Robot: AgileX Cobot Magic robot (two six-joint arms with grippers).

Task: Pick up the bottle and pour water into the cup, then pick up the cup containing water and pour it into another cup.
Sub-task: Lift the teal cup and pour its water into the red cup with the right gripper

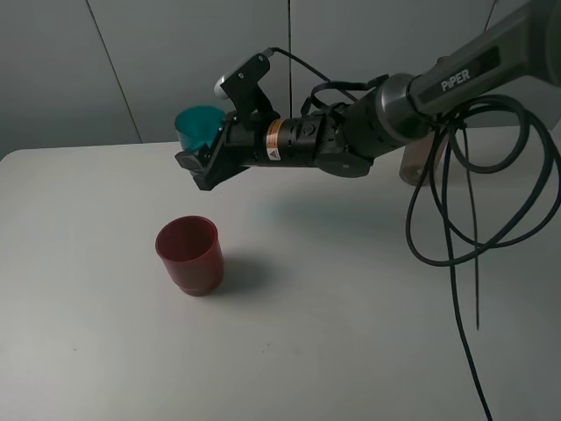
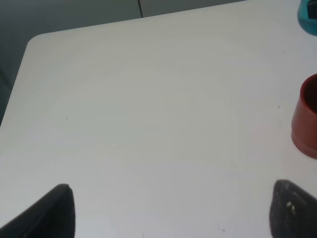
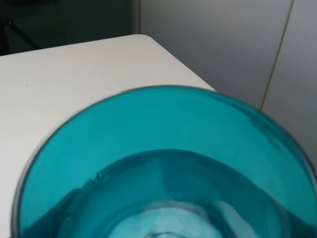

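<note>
My right gripper (image 1: 196,154) reaches across to the left and is shut on the teal cup (image 1: 199,125), holding it in the air above and behind the dark red cup (image 1: 188,254), which stands upright on the table. In the right wrist view the teal cup (image 3: 163,163) fills the frame, with water in it. The bottle (image 1: 419,163) shows only as a brownish shape behind the right arm. My left gripper (image 2: 171,213) is open and empty over the bare table; the red cup (image 2: 308,116) and the teal cup (image 2: 308,15) sit at that view's edge.
The white table (image 1: 351,333) ends at a grey wall behind. Black cables (image 1: 456,237) hang in loops from the right arm over the table's right side. The table's corner shows in the left wrist view (image 2: 37,42).
</note>
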